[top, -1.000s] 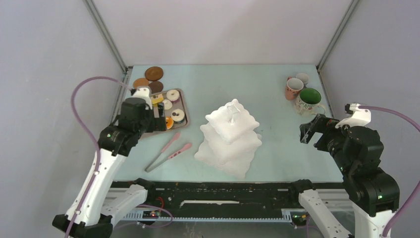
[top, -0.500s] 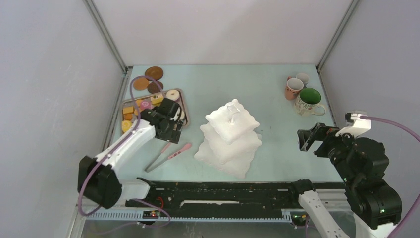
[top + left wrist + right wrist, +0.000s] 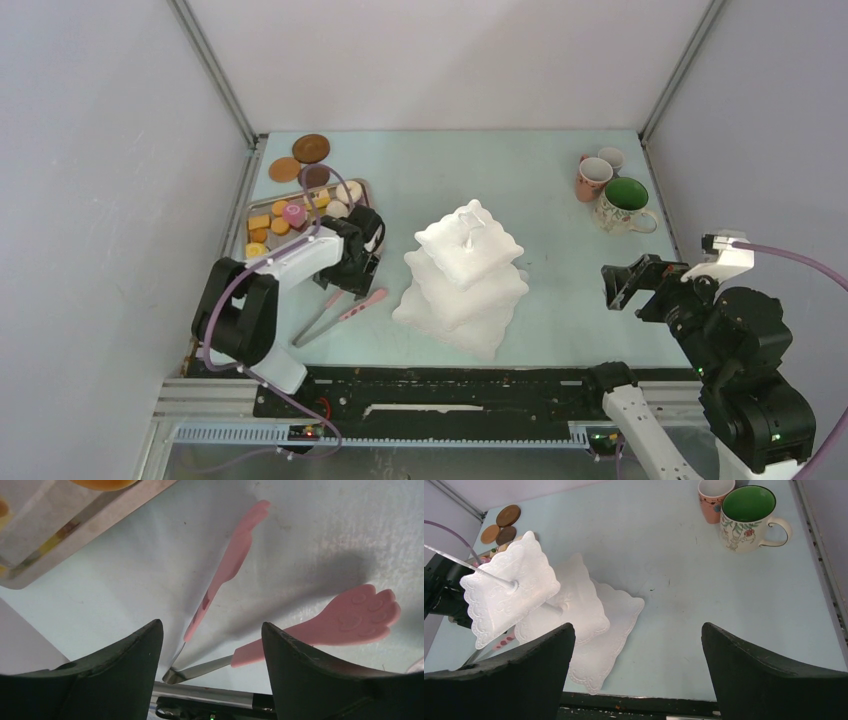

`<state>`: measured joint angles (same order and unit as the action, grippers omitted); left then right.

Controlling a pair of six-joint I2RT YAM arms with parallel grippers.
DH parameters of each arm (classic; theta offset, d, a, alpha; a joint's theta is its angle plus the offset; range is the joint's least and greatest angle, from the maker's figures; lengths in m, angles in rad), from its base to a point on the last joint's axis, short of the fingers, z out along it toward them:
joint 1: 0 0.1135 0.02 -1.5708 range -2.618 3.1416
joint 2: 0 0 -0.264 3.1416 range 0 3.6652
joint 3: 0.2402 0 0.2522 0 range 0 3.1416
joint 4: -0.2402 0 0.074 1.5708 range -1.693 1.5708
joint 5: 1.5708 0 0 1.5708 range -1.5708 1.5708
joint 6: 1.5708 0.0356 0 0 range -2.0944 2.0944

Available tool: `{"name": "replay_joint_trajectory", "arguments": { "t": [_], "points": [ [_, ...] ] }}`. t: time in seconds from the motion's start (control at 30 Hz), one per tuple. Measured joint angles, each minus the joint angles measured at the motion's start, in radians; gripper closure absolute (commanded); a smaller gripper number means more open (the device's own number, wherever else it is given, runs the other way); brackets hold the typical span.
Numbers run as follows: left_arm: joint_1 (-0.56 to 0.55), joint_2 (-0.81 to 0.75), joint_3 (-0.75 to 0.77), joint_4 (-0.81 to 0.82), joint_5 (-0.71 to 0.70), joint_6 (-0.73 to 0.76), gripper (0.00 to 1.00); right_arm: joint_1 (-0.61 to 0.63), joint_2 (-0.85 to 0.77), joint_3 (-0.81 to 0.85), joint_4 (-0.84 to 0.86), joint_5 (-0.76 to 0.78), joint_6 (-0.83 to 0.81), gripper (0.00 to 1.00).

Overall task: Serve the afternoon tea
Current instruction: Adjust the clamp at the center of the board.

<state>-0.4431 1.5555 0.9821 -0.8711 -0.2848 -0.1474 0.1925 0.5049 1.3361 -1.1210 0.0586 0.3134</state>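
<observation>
Only close-up, paw-tipped pink tongs (image 3: 226, 572), left gripper (image 3: 210, 629) spread above, right gripper (image 3: 636, 628) spread.

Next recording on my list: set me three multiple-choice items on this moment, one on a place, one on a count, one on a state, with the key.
1. Where do the pink tongs lie? A) in the grey tray B) on the table beside the tray C) on the white stand
2. How many brown coasters sit beyond the tray? A) one B) three C) five
3. What state are the stand's tiers in? A) bare B) piled full C) toppled over
Key: 1 B, they lie on the table below the left tool. 2 B, three discs show in the far left corner. 3 A, every tier shows only white surface.
</observation>
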Motion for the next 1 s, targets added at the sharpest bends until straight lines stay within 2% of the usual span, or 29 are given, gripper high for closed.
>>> {"name": "replay_joint_trajectory", "arguments": {
  "t": [0.13,0.27,0.6,0.7,1.0],
  "points": [
    [0.000,0.027,0.000,0.013,0.004,0.000,0.31,0.000,0.000,0.000,0.000,-0.002,0.000,0.00],
    [0.000,0.061,0.001,0.026,0.004,-0.001,0.47,0.000,0.000,-0.003,0.003,-0.002,0.000,0.00],
    [0.000,0.129,0.018,0.040,0.011,-0.003,0.68,0.000,0.001,-0.016,0.002,-0.010,0.001,0.00],
    [0.000,0.129,0.037,0.047,0.012,-0.008,0.79,0.000,0.000,-0.016,0.002,-0.009,0.001,0.00],
    [0.000,0.154,0.079,0.062,0.011,-0.010,0.88,0.000,0.001,-0.016,0.002,-0.009,0.001,0.00]
  ]
}}
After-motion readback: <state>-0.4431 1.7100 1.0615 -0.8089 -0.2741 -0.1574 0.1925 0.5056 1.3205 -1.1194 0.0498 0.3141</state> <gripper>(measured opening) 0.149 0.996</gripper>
